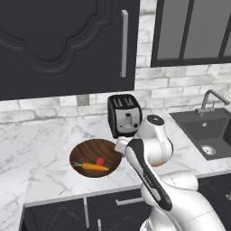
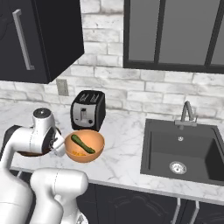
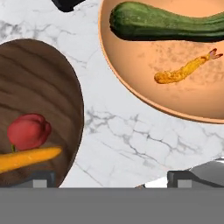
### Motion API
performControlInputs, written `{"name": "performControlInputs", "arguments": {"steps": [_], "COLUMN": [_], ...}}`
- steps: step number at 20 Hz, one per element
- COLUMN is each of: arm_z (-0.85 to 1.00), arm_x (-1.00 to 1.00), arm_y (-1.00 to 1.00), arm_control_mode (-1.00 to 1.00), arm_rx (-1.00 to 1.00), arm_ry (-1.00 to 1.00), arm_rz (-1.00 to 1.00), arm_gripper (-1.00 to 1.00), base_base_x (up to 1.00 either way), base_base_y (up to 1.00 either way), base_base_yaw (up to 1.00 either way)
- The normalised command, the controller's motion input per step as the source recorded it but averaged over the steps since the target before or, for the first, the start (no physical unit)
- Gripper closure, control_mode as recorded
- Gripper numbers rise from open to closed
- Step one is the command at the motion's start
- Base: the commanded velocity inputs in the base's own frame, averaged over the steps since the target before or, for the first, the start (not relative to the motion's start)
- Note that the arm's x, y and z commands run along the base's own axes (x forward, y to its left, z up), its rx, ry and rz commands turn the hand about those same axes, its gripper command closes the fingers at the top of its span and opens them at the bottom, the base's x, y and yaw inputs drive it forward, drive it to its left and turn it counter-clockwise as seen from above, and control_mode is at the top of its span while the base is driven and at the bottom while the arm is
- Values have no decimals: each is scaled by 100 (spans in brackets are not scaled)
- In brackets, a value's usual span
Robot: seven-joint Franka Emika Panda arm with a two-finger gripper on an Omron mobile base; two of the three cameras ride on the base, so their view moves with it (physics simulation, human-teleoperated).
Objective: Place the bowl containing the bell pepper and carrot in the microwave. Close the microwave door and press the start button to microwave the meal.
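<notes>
Two bowls: the dark bowl [image 3: 39, 96] at 9 o'clock holds one pepper [image 3: 29, 131] and one carrot [image 3: 28, 159]; the orange bowl [image 3: 144, 83] at 1 o'clock. Gripper [image 3: 109, 178] spread, holding nothing.

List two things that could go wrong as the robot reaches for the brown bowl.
1. The hand hangs over the gap between the brown bowl and the orange bowl; it might close on the wrong rim.
2. The pepper and carrot lie loose, so a tilted lift could spill them.
</notes>
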Motion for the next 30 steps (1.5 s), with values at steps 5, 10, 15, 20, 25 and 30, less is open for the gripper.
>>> {"name": "performControlInputs", "arguments": {"steps": [5,10,15,20,25,30], "arm_z": [-35,-32,-23,-19,-16,-17], "arm_x": [24,29,28,12,8,5], "arm_y": [22,39,31,4,0,0], "arm_control_mode": [-100,-100,-100,-100,-100,-100], "arm_rx": [0,0,0,0,0,0], "arm_ry": [12,10,8,0,0,0], "arm_rz": [4,0,0,0,0,0], "arm_gripper": [-100,-100,-100,-100,-100,-100], "base_base_x": [0,0,0,0,0,0], "base_base_y": [0,0,0,0,0,0], "base_base_yaw": [0,0,0,0,0,0]}}
